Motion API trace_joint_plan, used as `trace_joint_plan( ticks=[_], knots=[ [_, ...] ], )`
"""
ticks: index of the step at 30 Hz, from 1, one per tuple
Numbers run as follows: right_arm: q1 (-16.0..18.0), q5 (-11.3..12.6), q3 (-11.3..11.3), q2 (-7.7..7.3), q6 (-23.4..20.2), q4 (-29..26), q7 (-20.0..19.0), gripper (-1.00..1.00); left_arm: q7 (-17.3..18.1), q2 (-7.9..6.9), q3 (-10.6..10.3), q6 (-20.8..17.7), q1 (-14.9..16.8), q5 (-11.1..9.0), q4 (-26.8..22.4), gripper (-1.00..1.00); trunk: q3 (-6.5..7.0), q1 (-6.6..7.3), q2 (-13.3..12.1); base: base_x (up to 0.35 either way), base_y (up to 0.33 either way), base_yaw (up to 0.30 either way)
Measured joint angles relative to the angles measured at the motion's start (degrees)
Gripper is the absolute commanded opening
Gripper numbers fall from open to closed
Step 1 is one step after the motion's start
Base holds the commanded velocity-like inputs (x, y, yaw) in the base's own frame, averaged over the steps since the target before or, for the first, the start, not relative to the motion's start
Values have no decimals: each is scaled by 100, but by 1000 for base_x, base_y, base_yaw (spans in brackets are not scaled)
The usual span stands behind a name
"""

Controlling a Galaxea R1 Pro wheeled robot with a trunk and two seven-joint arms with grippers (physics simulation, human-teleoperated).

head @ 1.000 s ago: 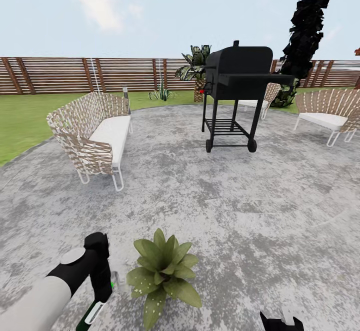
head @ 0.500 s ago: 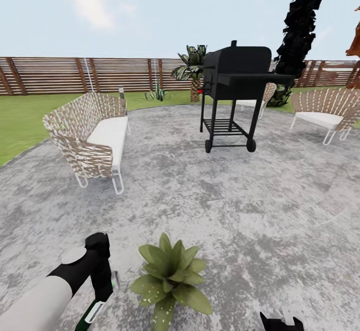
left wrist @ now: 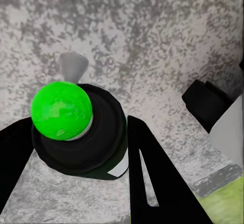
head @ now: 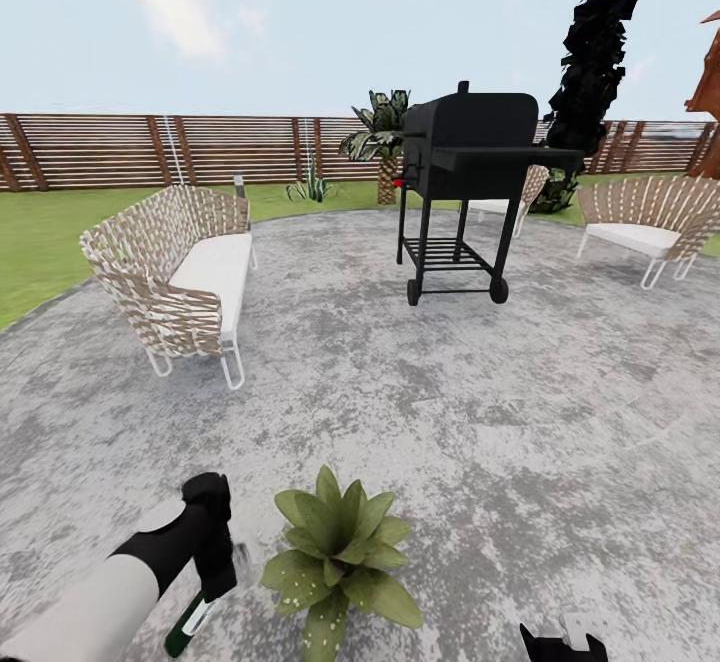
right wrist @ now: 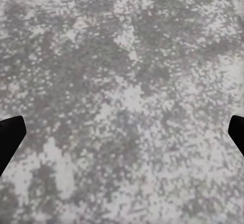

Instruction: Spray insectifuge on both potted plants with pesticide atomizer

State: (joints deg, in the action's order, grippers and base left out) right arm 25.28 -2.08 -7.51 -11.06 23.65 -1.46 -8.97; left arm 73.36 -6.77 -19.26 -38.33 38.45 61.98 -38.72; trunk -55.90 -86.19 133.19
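Left gripper lower over mottled paving

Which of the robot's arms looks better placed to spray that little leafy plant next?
The left. Its gripper already grips the pesticide atomizer, right beside the potted plant. The right gripper is open with bare paving under it.
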Motion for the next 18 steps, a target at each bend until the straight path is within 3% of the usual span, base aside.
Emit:
trace_joint_plan(
  ticks=[4,8,13,18],
  knots=[
    [0,0,0,0,0,0,0,100,-5,69,3,1,2,8,-195,-100,0,0,0,0,0,0],
    [0,0,0,0,0,0,0,100,-18,-30,16,2,-10,39,-108,-100,0,0,0,0,0,0],
    [0,0,1,0,0,0,0,100,-36,-181,-2,5,-16,27,611,-100,0,0,0,0,0,0],
    [0,0,0,0,0,0,0,100,-599,-181,-3,20,-15,-67,1182,-100,0,0,0,0,0,0]
  ],
)
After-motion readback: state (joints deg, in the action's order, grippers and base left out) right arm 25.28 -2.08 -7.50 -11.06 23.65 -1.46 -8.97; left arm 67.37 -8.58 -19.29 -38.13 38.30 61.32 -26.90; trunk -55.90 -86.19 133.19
